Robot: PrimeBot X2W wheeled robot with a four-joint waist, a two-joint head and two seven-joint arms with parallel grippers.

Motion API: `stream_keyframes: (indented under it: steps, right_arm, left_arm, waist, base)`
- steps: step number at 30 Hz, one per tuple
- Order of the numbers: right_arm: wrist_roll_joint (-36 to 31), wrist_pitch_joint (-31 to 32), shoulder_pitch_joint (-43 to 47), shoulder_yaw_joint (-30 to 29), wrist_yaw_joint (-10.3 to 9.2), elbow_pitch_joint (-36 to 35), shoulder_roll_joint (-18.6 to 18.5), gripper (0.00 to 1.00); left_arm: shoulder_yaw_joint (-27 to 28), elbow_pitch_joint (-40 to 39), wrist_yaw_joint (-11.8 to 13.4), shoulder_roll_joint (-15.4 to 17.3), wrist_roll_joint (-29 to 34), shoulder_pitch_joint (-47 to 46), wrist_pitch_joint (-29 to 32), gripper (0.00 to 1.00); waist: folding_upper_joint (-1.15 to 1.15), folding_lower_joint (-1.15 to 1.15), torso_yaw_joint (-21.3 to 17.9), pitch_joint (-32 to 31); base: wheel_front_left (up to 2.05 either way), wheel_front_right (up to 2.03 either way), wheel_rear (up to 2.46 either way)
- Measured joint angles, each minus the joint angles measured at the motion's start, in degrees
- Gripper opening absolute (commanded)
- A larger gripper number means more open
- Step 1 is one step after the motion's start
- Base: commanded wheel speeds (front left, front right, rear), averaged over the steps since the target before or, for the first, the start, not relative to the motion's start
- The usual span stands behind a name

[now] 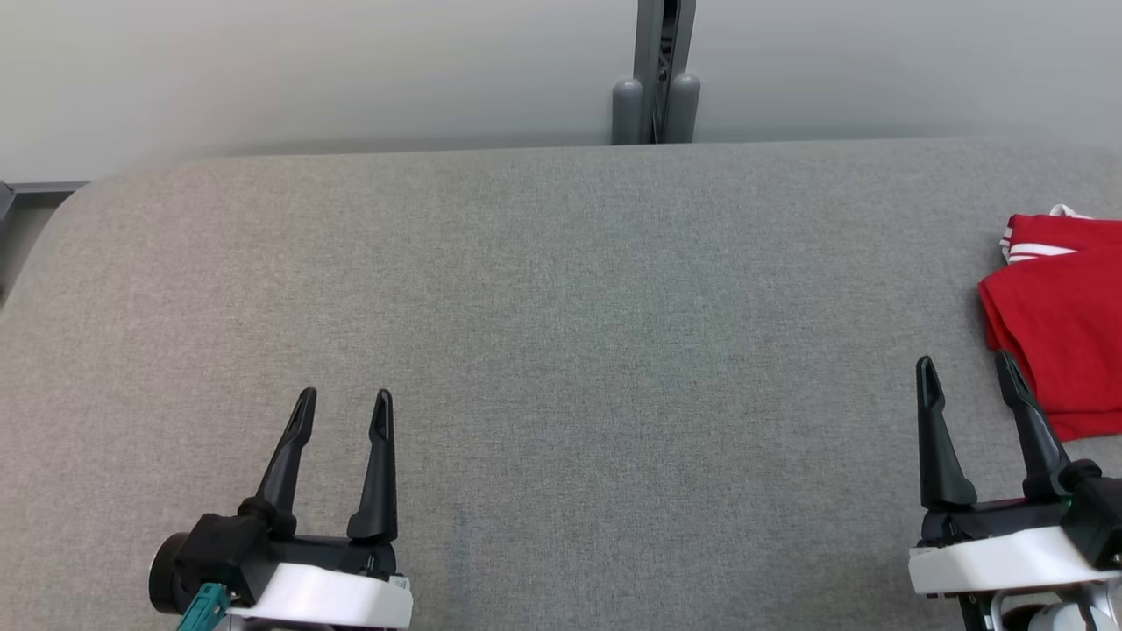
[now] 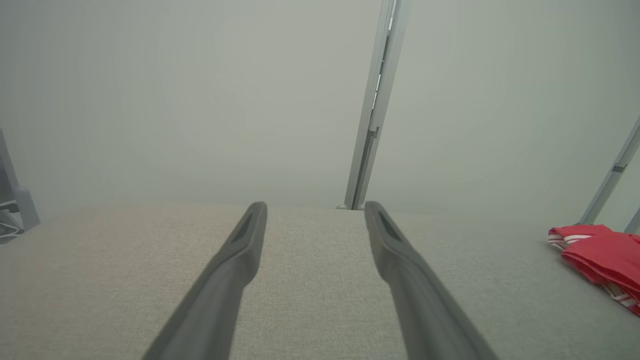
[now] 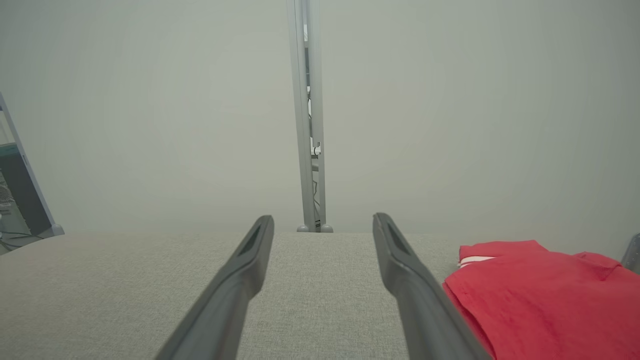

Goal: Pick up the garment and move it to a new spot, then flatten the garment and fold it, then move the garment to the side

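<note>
The garment [image 1: 1065,320] is red with white stripes and lies folded at the right edge of the grey table [image 1: 561,350], partly cut off by the picture. My right gripper [image 1: 964,372] stands open just left of it, its right finger in front of the cloth's near corner, nothing between the fingers. In the right wrist view the garment [image 3: 545,295] lies beside the open right gripper [image 3: 324,222]. My left gripper [image 1: 344,407] is open over the near left of the table. From the left wrist, the left gripper [image 2: 316,210] is empty and the garment [image 2: 600,257] lies far right.
A grey upright post [image 1: 657,74] stands behind the table's far edge against a pale wall. The table's left far corner is rounded, with a dark ledge [image 1: 26,188] beyond it. Another slanted post [image 2: 612,172] rises behind the garment.
</note>
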Motion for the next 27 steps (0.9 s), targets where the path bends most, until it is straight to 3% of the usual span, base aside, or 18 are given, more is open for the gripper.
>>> stream_keyframes:
  steps: [23,24,27]
  right_arm:
    - [-0.2,0.0,1.5,0.1,0.00,0.5,0.0,1.00]
    - [-0.3,0.0,1.5,0.1,0.00,0.5,0.0,0.00]
    - [-0.2,0.1,2.1,0.1,0.00,2.1,0.5,0.00]
  left_arm:
    - [-0.3,0.3,0.6,0.0,-2.3,1.7,0.0,1.00]
    - [-0.3,0.4,0.3,0.0,-2.7,1.7,0.0,0.00]
    - [-0.5,1.9,0.3,-0.2,-2.7,2.1,0.0,0.00]
  waist:
    - [0.00,0.00,0.1,-2.7]
    - [0.00,0.00,0.1,-2.6]
    - [0.00,0.00,0.1,-2.6]
  base:
    - [0.00,0.00,0.00]
    - [0.00,0.00,0.00]
    - [0.00,0.00,0.00]
